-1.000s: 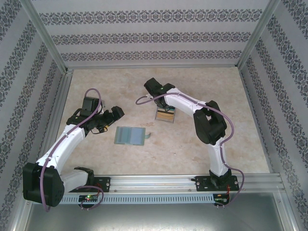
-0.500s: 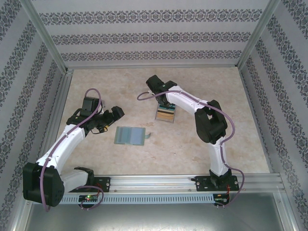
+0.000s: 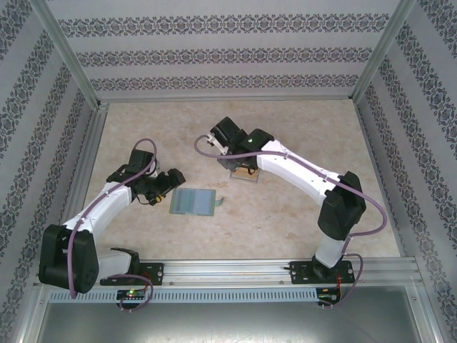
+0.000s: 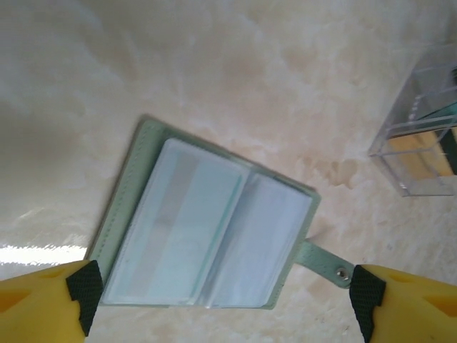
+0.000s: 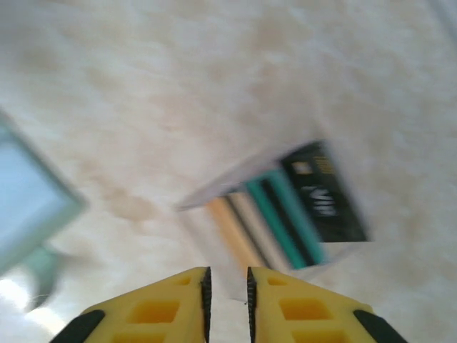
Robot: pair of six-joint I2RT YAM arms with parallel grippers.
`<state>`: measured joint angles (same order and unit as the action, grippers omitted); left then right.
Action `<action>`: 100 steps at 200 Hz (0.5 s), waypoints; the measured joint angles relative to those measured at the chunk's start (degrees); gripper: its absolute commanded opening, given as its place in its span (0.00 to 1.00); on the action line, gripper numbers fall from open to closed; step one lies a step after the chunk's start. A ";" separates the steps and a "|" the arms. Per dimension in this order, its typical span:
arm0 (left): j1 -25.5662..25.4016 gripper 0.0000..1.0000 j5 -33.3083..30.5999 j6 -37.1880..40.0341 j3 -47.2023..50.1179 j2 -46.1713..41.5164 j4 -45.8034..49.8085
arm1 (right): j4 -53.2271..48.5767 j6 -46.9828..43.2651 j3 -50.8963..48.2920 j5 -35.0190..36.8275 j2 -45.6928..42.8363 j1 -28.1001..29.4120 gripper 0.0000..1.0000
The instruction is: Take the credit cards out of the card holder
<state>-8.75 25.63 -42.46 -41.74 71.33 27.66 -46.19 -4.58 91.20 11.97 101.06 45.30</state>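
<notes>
While I watch the left wrist feed, the left gripper hangs released, its 2 yellow fingers spread wide. The card holder lies framed between them on the desk, opened flat with its pale blue-grey inside up. Its snap tab points right in that feed. Whether a card sits in its clear sleeves I cannot tell.

From overhead, the left arm climbs from its base at the near left. It bends at the elbow and tips its wrist down just beside the holder's left edge.

On the right wrist feed, the right gripper is nearly clenched, with 1 thin slit between its fingers and nothing in it. Ahead of it, blurred, the credit cards lie in a staggered pile: black with white print, teal and tan. The left wrist feed shows them inside a clear box, apart from the holder.

From overhead, the right arm rises from its base at the near right and folds at a dark elbow. Its long forearm reaches left across the pile. A purple cable loops off its wrist.

The desk is beige and marbled. An aluminium rail runs along its near edge, and striped, patterned wallpaper covers 3 walls.
</notes>
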 measured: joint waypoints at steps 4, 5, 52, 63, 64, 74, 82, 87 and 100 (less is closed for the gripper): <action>0.07 0.86 0.11 0.04 0.35 0.09 0.00 | 0.55 1.31 -1.03 -1.51 -0.37 0.28 0.19; 0.07 0.86 0.22 0.02 0.50 0.11 0.00 | 0.63 1.46 -1.18 -1.73 -0.44 0.33 0.19; 0.24 0.81 1.36 -0.22 4.02 0.81 -0.28 | 8.85 14.62 -13.81 -15.26 -0.81 2.89 0.16; 0.24 0.80 1.75 -0.20 4.13 1.27 -0.68 | 10.60 16.92 -14.67 -17.33 -0.07 4.28 0.15; 0.24 0.80 1.79 -0.20 4.13 1.33 -0.72 | 10.71 17.03 -14.69 -17.44 -0.02 4.37 0.15; 0.24 0.80 2.43 -0.20 4.13 1.90 -1.42 | 12.66 18.88 -14.80 -19.04 1.11 5.66 0.14; 0.24 0.79 2.89 -0.20 4.13 2.43 -2.03 | 14.12 20.02 -14.84 -20.13 2.14 6.40 0.14; 0.24 0.79 3.15 -0.20 4.13 2.80 -2.38 | 14.93 20.76 -14.84 -20.72 2.80 6.86 0.13; 0.24 0.78 3.87 -0.20 4.13 3.69 -3.41 | 16.57 22.25 -14.88 -22.05 4.70 7.58 0.12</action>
<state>-8.51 29.50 -42.65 -37.60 75.02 24.25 -29.63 17.67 76.31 -10.09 105.75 52.88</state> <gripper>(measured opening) 0.788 0.133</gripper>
